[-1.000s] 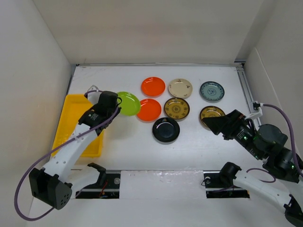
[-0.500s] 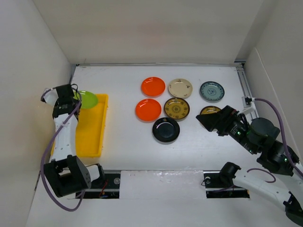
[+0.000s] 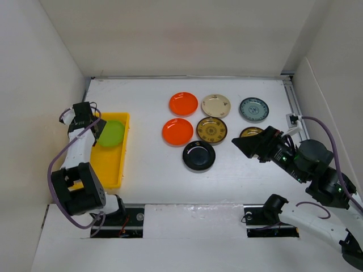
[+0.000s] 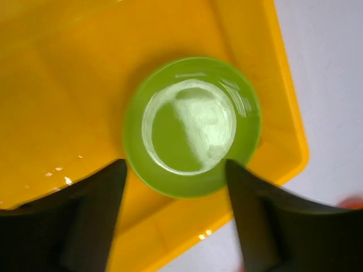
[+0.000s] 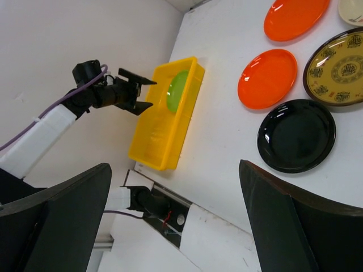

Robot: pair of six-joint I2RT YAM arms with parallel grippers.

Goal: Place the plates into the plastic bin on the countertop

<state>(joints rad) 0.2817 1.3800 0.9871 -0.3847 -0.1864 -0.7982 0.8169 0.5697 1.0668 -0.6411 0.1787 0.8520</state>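
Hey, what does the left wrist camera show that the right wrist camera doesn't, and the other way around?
Left wrist only: a straight-down close-up of the lime green plate, glare on its centre, lying free near a corner of the yellow bin below the open left end effector. Right wrist only: the black plate, a brown-gold plate, the left arm and the open right end effector. Both: the lime green plate in the yellow bin, the left end effector, the white countertop.
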